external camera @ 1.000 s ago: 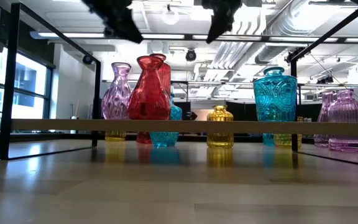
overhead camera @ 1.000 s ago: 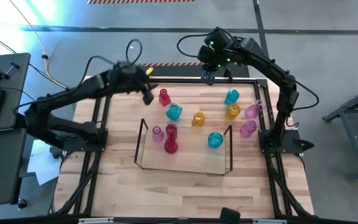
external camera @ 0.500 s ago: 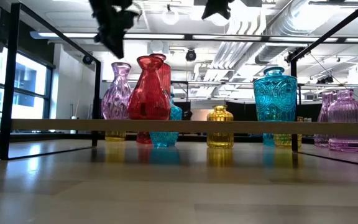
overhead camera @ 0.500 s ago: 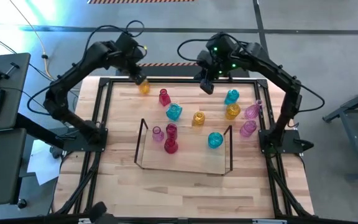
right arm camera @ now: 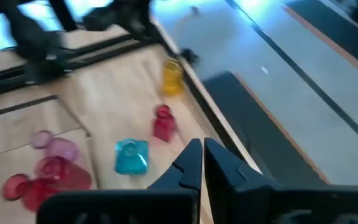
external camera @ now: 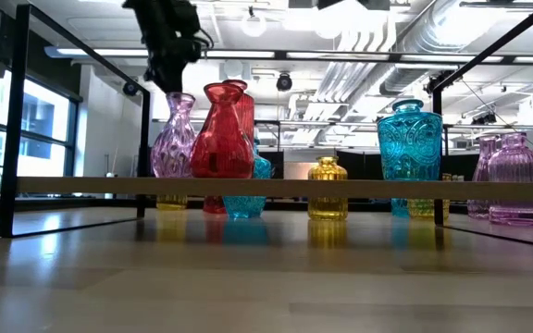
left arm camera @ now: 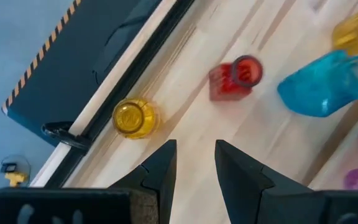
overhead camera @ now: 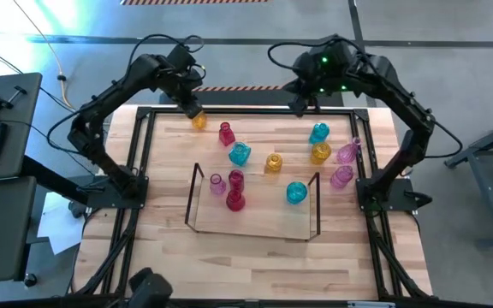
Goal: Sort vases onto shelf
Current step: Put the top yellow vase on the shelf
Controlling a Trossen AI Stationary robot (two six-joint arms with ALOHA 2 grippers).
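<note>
Yellow vase (left arm camera: 134,117) beside left gripper (left arm camera: 195,163) (empty).

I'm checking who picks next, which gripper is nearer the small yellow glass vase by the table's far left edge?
Left. The left gripper hovers just above the small yellow glass vase; the right gripper hangs far off, over the table's back edge, just right of the middle.

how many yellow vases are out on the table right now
3: one yellow vase at the far left edge near the left end effector, one mid-table just behind the shelf, one far right. None look hidden.
</note>
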